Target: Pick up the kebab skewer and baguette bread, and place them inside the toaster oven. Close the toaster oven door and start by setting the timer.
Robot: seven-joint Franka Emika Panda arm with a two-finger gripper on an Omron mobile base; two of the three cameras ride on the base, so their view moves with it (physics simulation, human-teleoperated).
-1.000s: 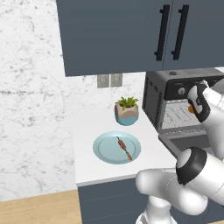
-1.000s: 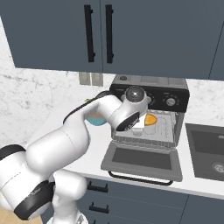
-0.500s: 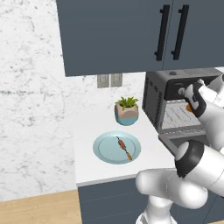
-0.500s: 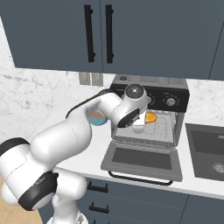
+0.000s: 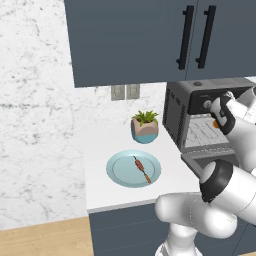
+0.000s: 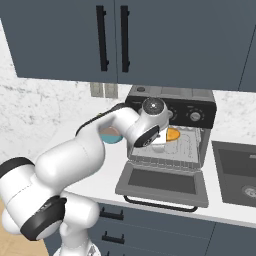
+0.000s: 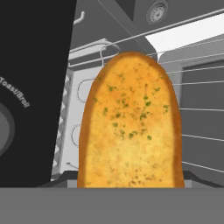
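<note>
We see the baguette bread [image 7: 130, 122] standing straight up from between the fingertips in the hand view, its golden, herb-flecked crust held between them (we see a bit of one finger close against each side of the loaf). Beyond the loaf, ahead of the fingers, run the thin wires of the wire rack [image 7: 197, 109] inside the toaster oven [image 6: 172, 107]. To one side of the loaf is the oven's black panel [image 7: 35, 87], with part of a knob and the words "Toast/Broil".

From the right base view, the gripper [image 6: 161, 141] is reached into the oven's open mouth, and the orange end of the bread [image 6: 172, 134] shows just past it, over the rack. The toaster oven door [image 6: 162, 182] lies folded down flat below the gripper, its bar handle toward us. In the left base view we catch only a small orange bit of the loaf [image 5: 215, 123] at the wrist, at the oven opening.

The kebab skewer [image 5: 142, 169] lies well away from the fingers, on a pale blue plate [image 5: 120, 170] on the white counter [image 5: 100, 185]. Behind the plate stands a small potted plant [image 5: 145, 126].
</note>
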